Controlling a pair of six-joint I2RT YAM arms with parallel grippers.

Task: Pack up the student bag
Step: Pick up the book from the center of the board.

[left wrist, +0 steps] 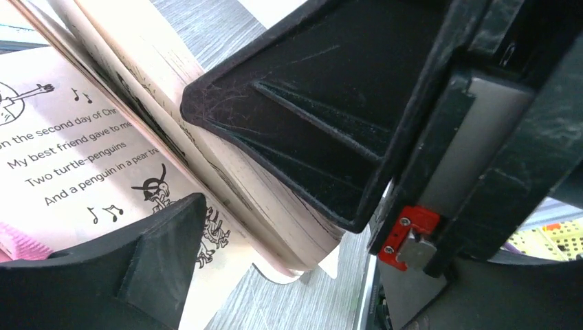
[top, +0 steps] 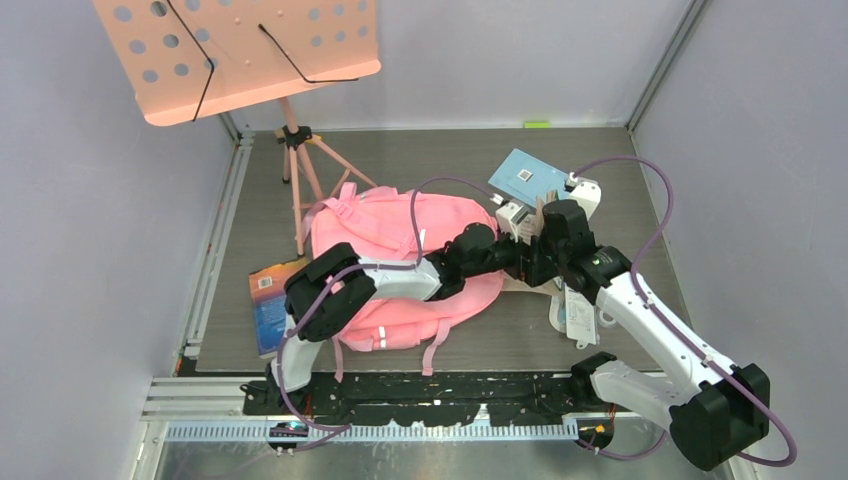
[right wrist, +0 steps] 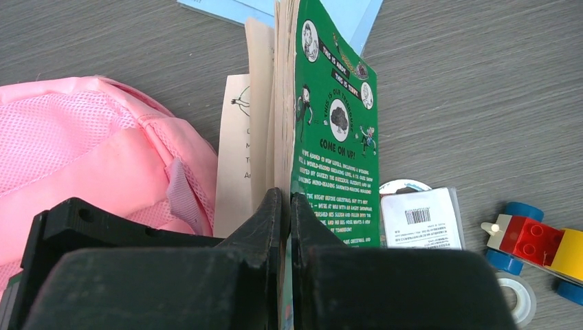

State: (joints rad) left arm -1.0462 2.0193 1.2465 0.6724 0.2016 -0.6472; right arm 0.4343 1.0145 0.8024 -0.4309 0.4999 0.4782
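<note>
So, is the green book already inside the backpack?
No, the green book stands upright beside the backpack, pinched in the right gripper.

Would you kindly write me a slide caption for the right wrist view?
Right gripper shut on a green book held upright beside the pink backpack.

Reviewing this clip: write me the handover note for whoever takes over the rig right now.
Right gripper: shut on the green book, holding it upright on edge beside the student bag.
Left gripper: open, jaws either side of that book's fanned pages, not gripping.
The bag lies flat mid-table; its opening is not visible. A blue book lies beyond the bag's right side, and another book lies at its left edge. A toy car and a tape roll lie right of the held book.
Done: nothing visibly packed.
Left: get the held book into the bag, then likely the other items.
</note>
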